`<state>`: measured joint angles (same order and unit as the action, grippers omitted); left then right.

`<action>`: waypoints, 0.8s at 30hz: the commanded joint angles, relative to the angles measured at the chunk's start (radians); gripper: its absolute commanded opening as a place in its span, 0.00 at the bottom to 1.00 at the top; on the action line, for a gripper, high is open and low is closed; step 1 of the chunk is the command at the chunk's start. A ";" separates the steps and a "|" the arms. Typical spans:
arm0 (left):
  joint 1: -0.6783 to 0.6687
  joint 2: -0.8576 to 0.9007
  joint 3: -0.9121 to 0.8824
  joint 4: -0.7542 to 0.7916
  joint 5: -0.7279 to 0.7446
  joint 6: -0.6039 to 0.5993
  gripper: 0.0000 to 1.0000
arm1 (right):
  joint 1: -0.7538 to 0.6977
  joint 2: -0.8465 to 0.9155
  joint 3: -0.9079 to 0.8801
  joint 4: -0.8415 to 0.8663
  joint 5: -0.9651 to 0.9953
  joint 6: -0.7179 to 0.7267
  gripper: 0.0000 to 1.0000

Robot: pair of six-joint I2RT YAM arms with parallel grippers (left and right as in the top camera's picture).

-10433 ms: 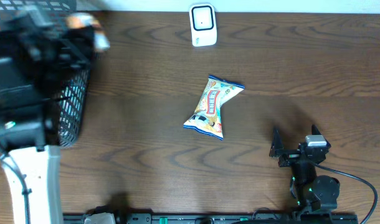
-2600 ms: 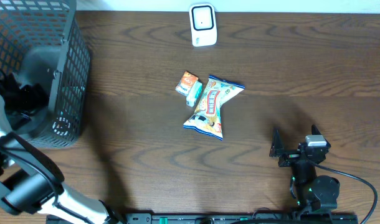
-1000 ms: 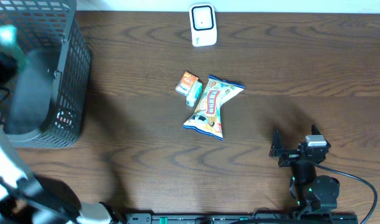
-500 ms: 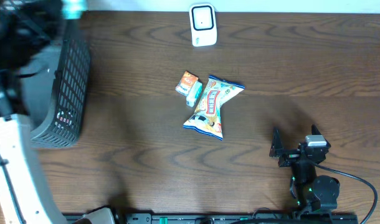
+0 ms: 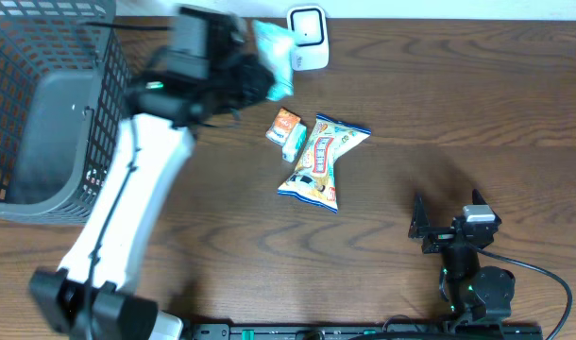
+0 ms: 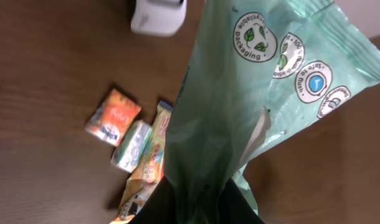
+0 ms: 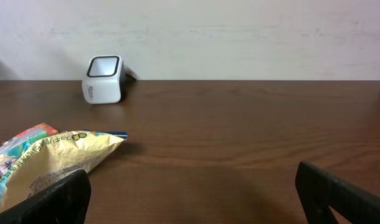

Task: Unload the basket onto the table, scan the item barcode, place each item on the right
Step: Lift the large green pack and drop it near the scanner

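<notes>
The left gripper (image 6: 196,202) is clamped on one end of a pale green pouch (image 5: 272,59), holding it in the air just beside the white scanner (image 5: 307,38). The pouch looks light, soft and floppy, so an edge grip suits it. 2 small packets (image 5: 288,132) and a yellow snack bag (image 5: 322,162) lie nearby, not blocking. The right gripper (image 7: 193,193) stands wide open, empty.

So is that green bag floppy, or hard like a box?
Probably floppy: the green bag creases and folds where the left fingers pinch it. Likely light too, since a pinch at one end holds it up. Its glossy film may be slippery.
</notes>
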<state>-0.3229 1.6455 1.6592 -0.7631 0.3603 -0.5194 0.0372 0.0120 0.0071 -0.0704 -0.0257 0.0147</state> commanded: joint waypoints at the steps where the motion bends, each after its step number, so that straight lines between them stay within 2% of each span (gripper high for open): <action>1: -0.084 0.074 -0.007 -0.003 -0.146 0.017 0.07 | 0.003 -0.004 -0.002 -0.005 0.005 0.010 0.99; 8: -0.158 0.232 -0.007 0.024 -0.205 0.017 0.09 | 0.003 -0.005 -0.002 -0.005 0.005 0.010 0.99; 10: -0.161 0.270 -0.007 0.035 -0.204 0.017 0.17 | 0.003 -0.004 -0.002 -0.004 0.005 0.010 0.99; 13: -0.161 0.317 -0.007 0.039 -0.204 0.018 0.53 | 0.003 -0.005 -0.002 -0.005 0.005 0.010 0.99; 16: -0.161 0.331 -0.007 0.038 -0.204 0.058 0.67 | 0.003 -0.005 -0.002 -0.004 0.005 0.010 0.99; 19: -0.154 0.313 0.004 0.035 -0.204 0.132 0.72 | 0.003 -0.005 -0.002 -0.004 0.005 0.010 0.99; 24: -0.100 0.215 0.034 0.017 -0.208 0.232 0.72 | 0.003 -0.005 -0.002 -0.005 0.005 0.010 0.99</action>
<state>-0.4660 1.9522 1.6592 -0.7441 0.1730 -0.3828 0.0372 0.0124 0.0071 -0.0704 -0.0257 0.0147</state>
